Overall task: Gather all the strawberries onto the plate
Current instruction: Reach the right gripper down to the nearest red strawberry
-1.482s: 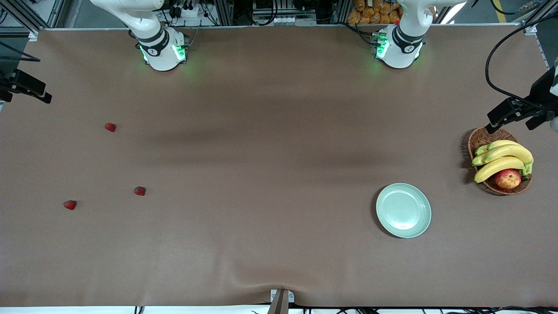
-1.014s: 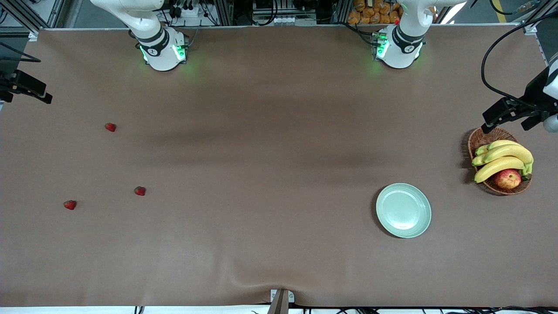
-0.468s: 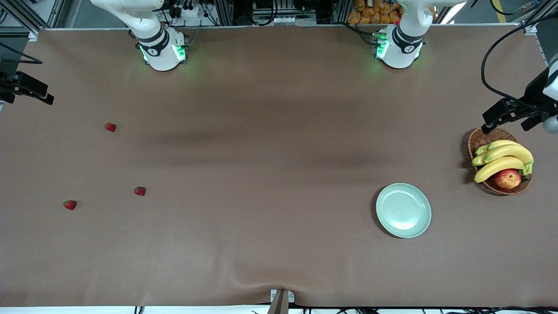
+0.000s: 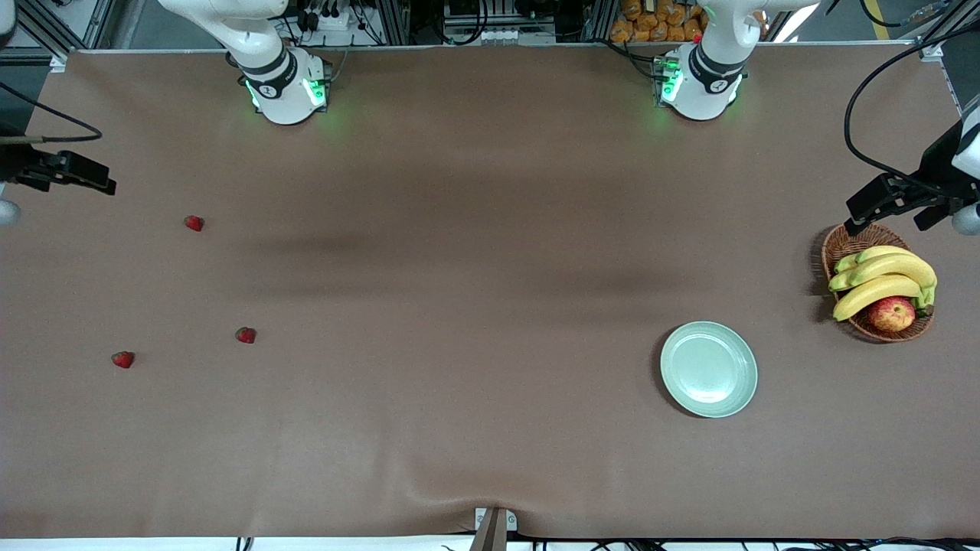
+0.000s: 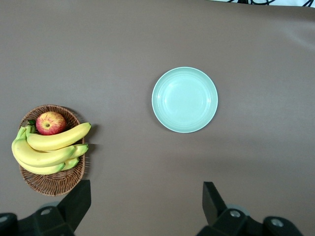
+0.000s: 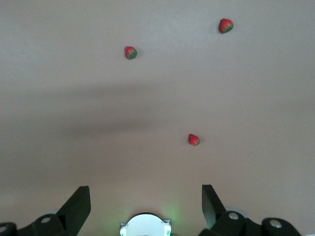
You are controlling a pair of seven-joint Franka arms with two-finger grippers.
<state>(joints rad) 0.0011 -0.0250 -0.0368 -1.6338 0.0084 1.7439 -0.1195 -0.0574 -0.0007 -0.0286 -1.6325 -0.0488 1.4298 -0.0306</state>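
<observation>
since earlier only the right claw point(image 4: 84, 174) has crept inward, spread wide above the three strawberries point(image 6: 194, 140); left claw point(image 5: 142, 209) waits spread above fruit basket. tiny berries could roll or squash.

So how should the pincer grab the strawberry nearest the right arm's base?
Come straight down on that strawberry and close across its red body, not the leafy cap. It lies alone on flat cloth, tiny and low, so probably only a top approach fits. The open right pincer hangs above.
</observation>
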